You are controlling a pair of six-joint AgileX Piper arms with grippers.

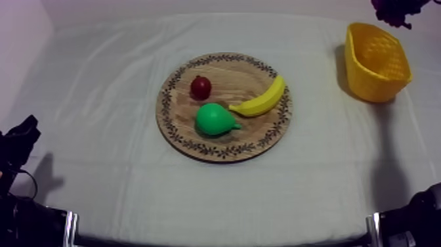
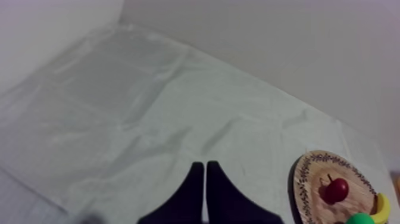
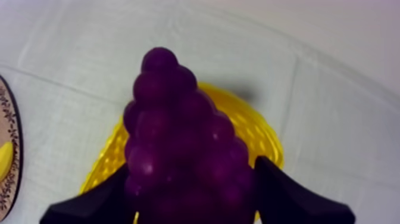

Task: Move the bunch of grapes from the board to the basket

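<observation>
Far right over the cloth-covered surface (image 1: 98,98), your right end effector (image 3: 190,179) grips the purple toy grape bunch (image 3: 178,137) above the yellow lattice basket (image 3: 256,131); you likely lower next, then let go.

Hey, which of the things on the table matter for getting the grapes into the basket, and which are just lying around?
For the job:
bunch of grapes, gripped by the right fingers
yellow basket, under the grapes

Just lying about:
wooden board
banana, pear and small red fruit, all on the board
left fingers, shut on nothing
</observation>
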